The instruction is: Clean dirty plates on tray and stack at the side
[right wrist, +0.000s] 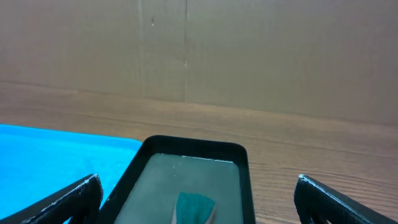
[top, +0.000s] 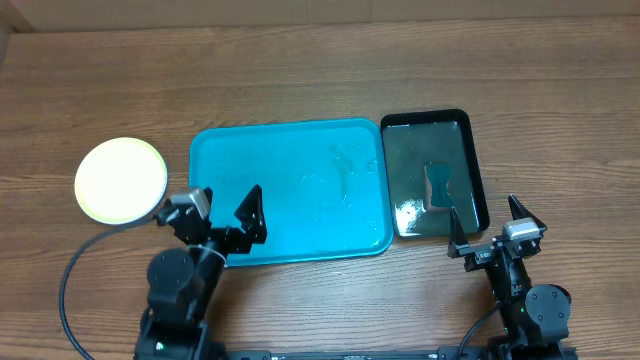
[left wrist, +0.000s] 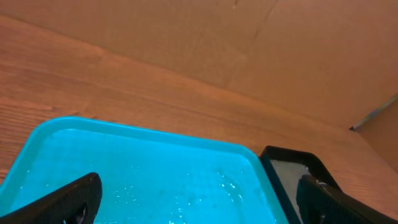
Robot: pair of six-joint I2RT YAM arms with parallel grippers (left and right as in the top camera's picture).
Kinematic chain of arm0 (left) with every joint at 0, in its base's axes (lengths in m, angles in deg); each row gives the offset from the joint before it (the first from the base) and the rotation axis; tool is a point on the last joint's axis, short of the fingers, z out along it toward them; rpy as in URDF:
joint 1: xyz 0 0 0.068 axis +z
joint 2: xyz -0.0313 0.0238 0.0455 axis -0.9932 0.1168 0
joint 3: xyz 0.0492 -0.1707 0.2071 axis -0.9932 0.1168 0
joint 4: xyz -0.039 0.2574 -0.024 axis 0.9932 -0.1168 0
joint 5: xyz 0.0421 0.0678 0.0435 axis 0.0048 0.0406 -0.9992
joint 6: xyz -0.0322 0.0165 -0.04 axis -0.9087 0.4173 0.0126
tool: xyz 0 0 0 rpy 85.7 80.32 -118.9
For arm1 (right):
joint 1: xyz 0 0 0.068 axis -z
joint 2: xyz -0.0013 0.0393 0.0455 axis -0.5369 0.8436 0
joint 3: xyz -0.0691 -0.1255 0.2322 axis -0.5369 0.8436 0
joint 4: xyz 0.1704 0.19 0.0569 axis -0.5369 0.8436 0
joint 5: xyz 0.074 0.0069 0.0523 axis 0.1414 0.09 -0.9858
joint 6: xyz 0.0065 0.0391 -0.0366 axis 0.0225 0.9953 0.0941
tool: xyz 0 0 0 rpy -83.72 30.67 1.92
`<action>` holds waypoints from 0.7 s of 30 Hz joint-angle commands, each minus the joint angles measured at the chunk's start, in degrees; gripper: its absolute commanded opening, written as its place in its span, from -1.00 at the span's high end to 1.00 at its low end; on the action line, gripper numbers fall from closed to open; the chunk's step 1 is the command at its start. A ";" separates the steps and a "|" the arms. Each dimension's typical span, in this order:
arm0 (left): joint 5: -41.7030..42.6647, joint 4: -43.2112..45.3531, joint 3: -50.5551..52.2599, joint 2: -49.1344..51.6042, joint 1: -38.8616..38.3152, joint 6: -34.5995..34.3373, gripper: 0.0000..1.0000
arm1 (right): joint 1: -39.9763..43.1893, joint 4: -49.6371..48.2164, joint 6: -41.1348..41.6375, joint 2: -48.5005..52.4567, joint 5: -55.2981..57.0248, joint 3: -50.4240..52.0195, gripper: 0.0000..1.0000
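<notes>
— Cut off anywhere?
— Yes. In the left wrist view, near part of the tray lost under the bottom edge; of the black tray, only one corner showing.
— And from the right wrist?
— Same black tray clipped at the bottom, the teal piece inside it halved. Too little shown to name.
— Overhead?
— Beneath the pale yellow plate: hidden, impossible to tell. Tray's near left corner covered by the left gripper.

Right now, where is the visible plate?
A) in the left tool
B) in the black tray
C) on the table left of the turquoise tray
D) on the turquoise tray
C: the pale yellow plate sits on the table, left of the turquoise tray and off it.
</notes>
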 commanded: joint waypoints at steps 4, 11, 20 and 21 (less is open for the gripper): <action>-3.54 0.57 6.25 -7.72 0.31 -0.44 -0.99 | 0.15 -0.20 -0.22 -0.68 0.09 0.61 -1.00; -4.90 0.55 11.89 -13.53 2.40 -0.48 -1.00 | 0.15 -0.20 -0.22 -0.68 0.09 0.61 -1.00; -5.09 -2.60 15.89 -19.56 5.07 -0.07 -1.00 | 0.15 -0.20 -0.20 -0.68 0.11 0.61 -1.00; -5.01 -2.40 15.89 -20.24 5.40 1.53 -0.99 | 0.15 -0.20 -0.22 -0.68 0.09 0.61 -1.00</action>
